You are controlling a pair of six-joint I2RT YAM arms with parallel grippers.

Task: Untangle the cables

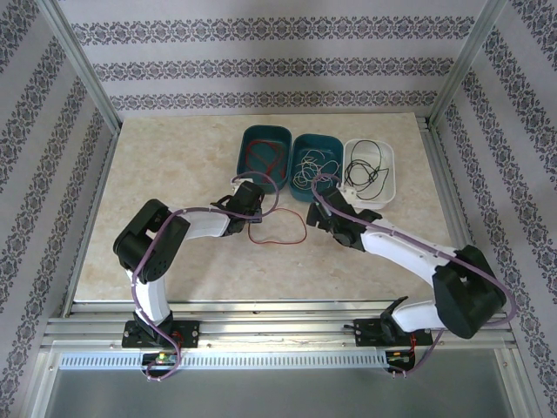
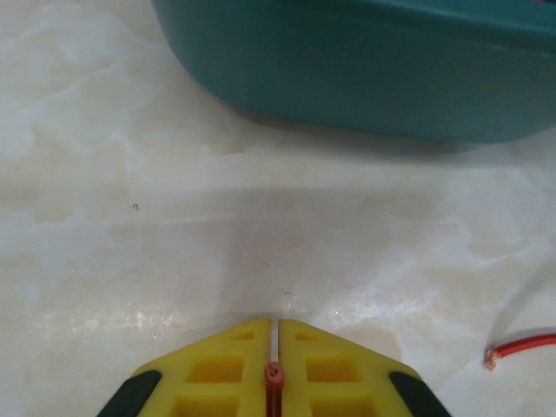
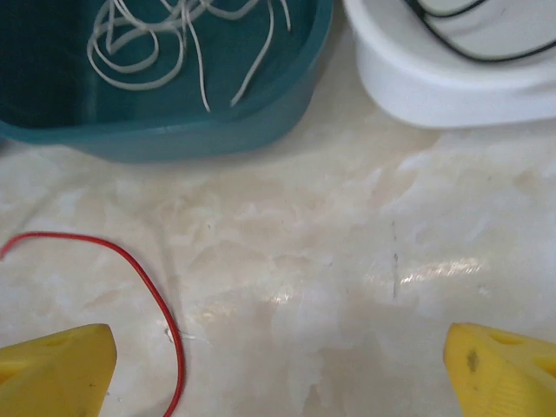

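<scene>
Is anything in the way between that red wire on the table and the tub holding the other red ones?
Nothing visible. The left fingers pinch the red wire by one end; only bare table lies between it and the teal tub, whose wall it must clear.

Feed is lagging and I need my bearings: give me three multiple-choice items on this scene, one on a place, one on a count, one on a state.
1. Where does the red cable lie? A draped over the right arm; B on the table; C off the table's far edge.
2. How many tubs stand on the table? A two; B four; C three.
3. The left pincer is: A shut on the red cable's end; B wide open; C shut on a black cable.
Answers: 1 B, its loop rests flat on it. 2 C, two teal and one white stand in a row. 3 A, the red tip sits between closed yellow fingers.
</scene>
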